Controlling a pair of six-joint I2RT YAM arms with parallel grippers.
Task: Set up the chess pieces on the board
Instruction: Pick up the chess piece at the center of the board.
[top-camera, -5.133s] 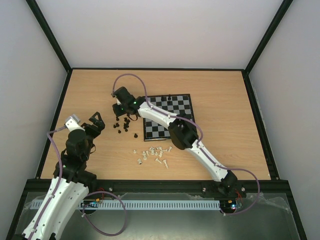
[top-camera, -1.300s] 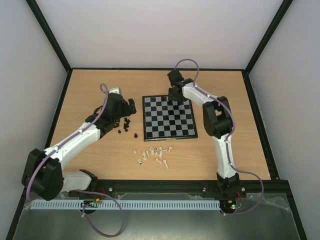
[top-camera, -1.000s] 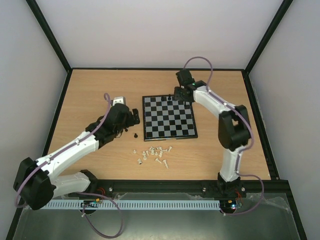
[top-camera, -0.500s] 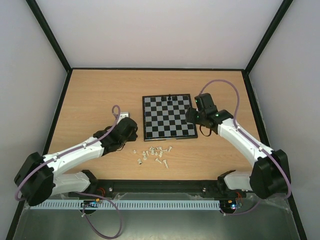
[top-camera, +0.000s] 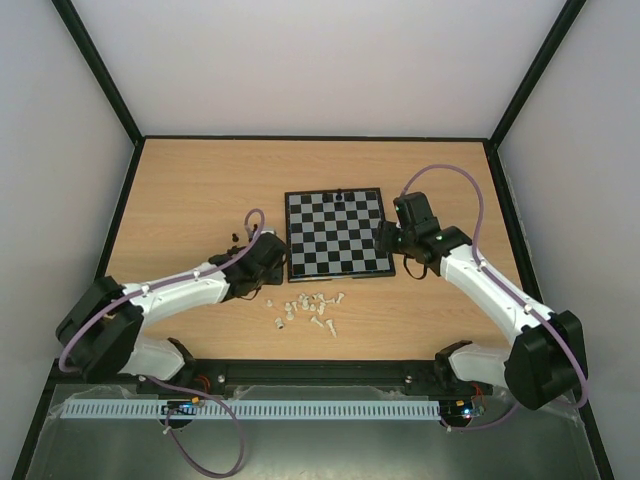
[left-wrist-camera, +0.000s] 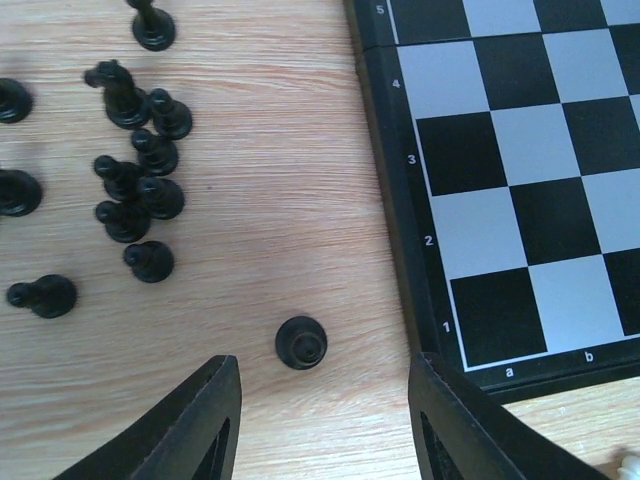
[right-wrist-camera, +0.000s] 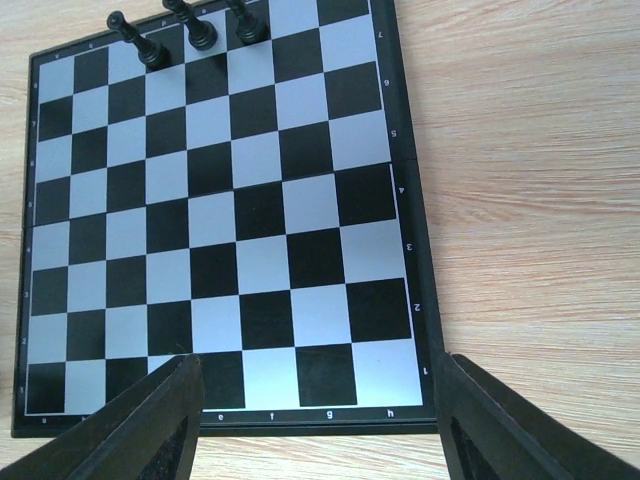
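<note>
The board (top-camera: 335, 240) lies flat mid-table with three black chess pieces (right-wrist-camera: 195, 30) standing on its far row. Loose black chess pieces (left-wrist-camera: 140, 180) cluster on the wood left of the board (left-wrist-camera: 520, 200). A single black pawn (left-wrist-camera: 301, 342) stands upright just ahead of my left gripper (left-wrist-camera: 325, 430), whose fingers are open and apart from it on both sides. White chess pieces (top-camera: 305, 308) lie scattered near the front. My right gripper (right-wrist-camera: 320, 430) hangs open over the board's (right-wrist-camera: 250, 230) near right corner, holding nothing.
A black frame rail (top-camera: 320, 368) runs along the near table edge. Bare wood (top-camera: 450, 190) stretches right of the board and behind it. One white piece (left-wrist-camera: 628, 462) shows at the bottom right corner of the left wrist view.
My left arm has swung right to the board's near left corner and its jaws have narrowed. My right arm has drawn back from the far row to the board's right side.
</note>
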